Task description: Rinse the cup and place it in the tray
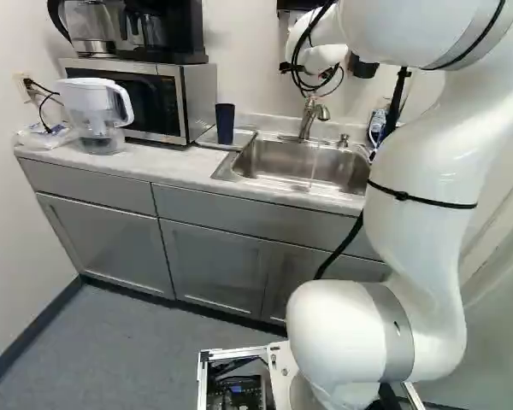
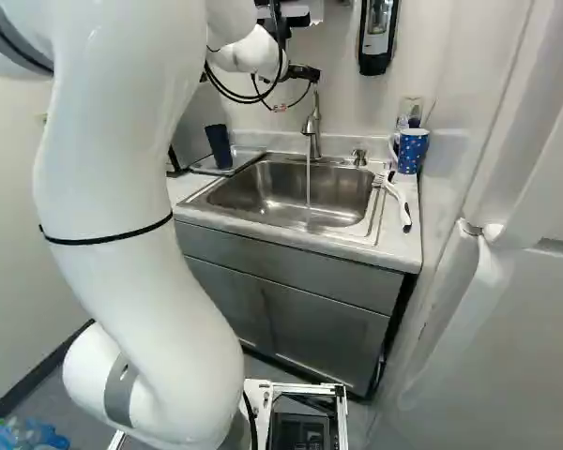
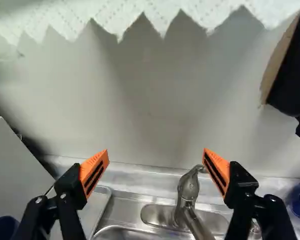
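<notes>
In the right base view my gripper (image 2: 302,72) is high over the sink, level with the space above the faucet (image 2: 311,127). Its two orange-padded fingers stand wide apart in the wrist view, and the gripper (image 3: 156,167) has nothing between them; the faucet (image 3: 188,190) shows beyond, nearer one finger. A thin stream of water runs into the sink (image 2: 249,197). A dark blue cup (image 1: 225,124) stands on the tray (image 1: 207,139) left of the sink. At the sink's other side is a blue dotted mug (image 2: 412,152).
White paper towel (image 3: 140,12) hangs ahead of the gripper, near the wall. A black dispenser (image 2: 377,37) is mounted on the wall. Left of the tray stand a microwave (image 1: 175,94) and a water pitcher (image 1: 94,111). A white-and-black brush (image 2: 396,199) lies beside the sink.
</notes>
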Robot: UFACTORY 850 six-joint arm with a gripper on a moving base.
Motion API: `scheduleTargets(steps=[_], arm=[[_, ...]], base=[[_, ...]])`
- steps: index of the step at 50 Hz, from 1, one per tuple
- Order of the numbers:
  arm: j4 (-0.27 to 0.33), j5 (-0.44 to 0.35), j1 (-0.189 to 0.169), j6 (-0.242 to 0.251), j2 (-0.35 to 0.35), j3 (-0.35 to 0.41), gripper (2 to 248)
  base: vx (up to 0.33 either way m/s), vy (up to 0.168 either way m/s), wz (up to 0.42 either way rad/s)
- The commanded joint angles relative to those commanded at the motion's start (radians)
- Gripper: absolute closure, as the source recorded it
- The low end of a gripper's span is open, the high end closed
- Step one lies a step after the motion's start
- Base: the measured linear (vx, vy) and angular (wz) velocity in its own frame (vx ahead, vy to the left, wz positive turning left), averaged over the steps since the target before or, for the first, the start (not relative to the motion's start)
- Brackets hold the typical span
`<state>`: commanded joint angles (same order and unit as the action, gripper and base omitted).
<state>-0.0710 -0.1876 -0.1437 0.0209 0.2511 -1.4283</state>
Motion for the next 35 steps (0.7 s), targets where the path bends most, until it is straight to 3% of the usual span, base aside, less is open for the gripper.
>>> scheduleTargets(steps=[18,35], arm=[[0.0,0.003,0.003,0.0,0.054,-0.061,3],[0.0,0.034,0.001,0.0,0.06,-0.068,3]], base=[[0.0,0.0,0.0],[0.0,0.0,0.0]])
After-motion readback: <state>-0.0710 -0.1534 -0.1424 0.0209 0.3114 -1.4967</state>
